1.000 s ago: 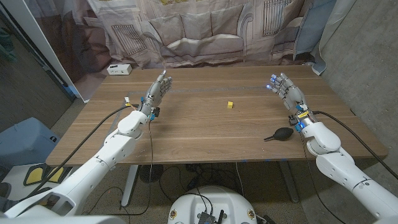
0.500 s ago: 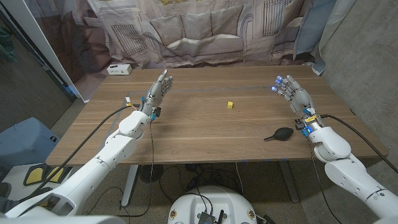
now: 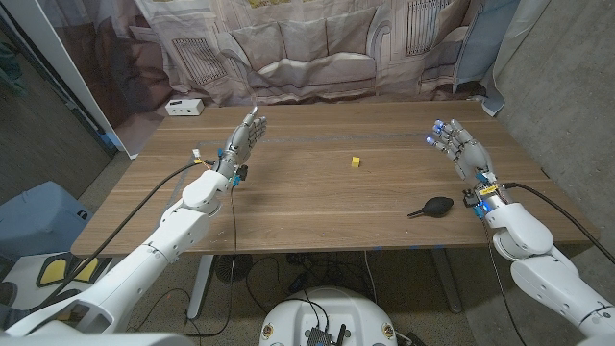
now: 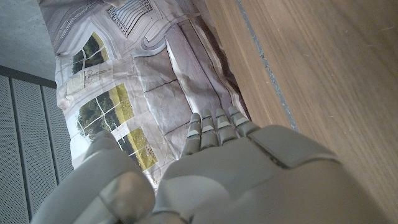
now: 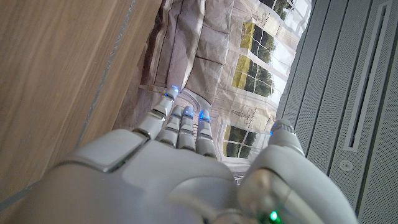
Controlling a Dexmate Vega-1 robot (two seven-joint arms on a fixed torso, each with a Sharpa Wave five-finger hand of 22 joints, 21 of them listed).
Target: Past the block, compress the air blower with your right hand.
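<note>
A wooden counter [image 3: 317, 202] stands before a printed backdrop curtain [image 3: 307, 48] showing a sofa and windows, with grey panelled wall to the robot's right. The right hand [image 3: 461, 149] hovers over the counter's right side, fingers [image 5: 180, 118] released and spread, holding nothing. The black air blower [image 3: 434, 206] lies near the front right edge, just beside the right wrist. A small yellow block [image 3: 356, 161] sits mid-counter, well apart from it. The left hand [image 3: 242, 139] is raised, fingers released. A white box [image 3: 184, 107] rests at the far left corner.
</note>
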